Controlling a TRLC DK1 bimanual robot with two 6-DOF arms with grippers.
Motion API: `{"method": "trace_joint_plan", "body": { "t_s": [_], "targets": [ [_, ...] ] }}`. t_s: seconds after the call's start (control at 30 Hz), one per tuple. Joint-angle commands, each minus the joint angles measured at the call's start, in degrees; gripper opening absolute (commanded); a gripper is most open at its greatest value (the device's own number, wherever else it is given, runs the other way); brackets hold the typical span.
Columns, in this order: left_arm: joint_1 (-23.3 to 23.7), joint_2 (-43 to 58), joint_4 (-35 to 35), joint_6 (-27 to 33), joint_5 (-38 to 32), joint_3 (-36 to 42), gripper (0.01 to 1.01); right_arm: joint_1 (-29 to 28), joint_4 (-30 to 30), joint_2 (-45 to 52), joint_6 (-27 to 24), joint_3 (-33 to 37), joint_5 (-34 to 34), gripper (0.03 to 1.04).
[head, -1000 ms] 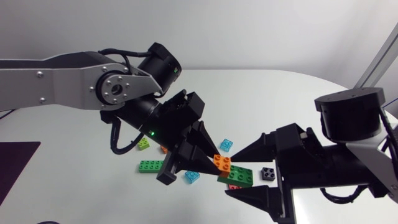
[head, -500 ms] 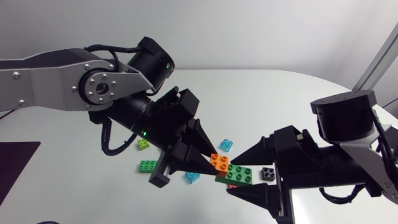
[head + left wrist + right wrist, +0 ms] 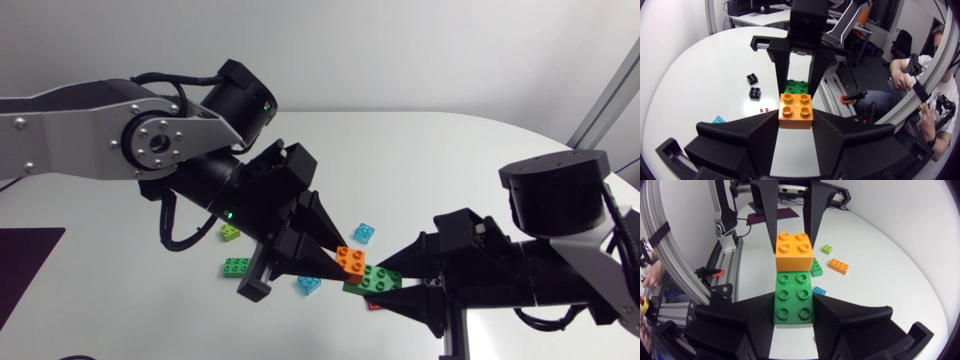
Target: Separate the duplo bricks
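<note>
While my left gripper [image 3: 796, 119] pinches the orange brick [image 3: 352, 261] and my right gripper [image 3: 794, 316] the green brick [image 3: 378, 280] joined to it, both seem stiff, light, slippery: hold flat sides.

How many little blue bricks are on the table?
2. The far blue brick lies just beyond the held orange brick; the near blue brick lies between it and the loose green brick. Others may be hidden.

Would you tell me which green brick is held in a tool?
The dark green brick joined to the orange brick, in the right tool; the other two lie on the table.
</note>
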Motion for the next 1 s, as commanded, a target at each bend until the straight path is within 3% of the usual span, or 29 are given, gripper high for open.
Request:
{"method": "trace_joint_plan", "body": {
  "t_s": [0.0,0.2,0.3,0.47,0.77,0.97],
  "targets": [
    [0.18,-0.85,-0.86,-1.92,2.22,0.54,0.275,2.57,0.88,-0.73,-0.44,-2.89,4.29,0.29],
    [0.36,-0.5,-1.56,-2.01,3.72,1.06,0.277,3.89,1.41,-1.34,0.0,-3.25,6.4,0.29],
    [2.91,-0.15,-1.47,0.01,3.37,0.71,0.277,2.83,0.7,-2.49,0.09,-3.25,6.4,0.29],
    [5.81,0.99,-0.68,3.53,-1.91,-2.1,0.279,-0.77,-1.85,-5.39,-0.53,-3.42,5.43,0.29],
    [9.23,4.77,11.01,1.77,-9.47,-6.76,0.28,-1.56,-3.87,-7.85,0.09,-3.25,5.35,0.29],
    [8.71,9.61,16.81,-2.1,-12.89,-5.88,0.282,-1.74,-4.92,-9.17,1.14,-2.89,5.43,0.29]
  ]
}}
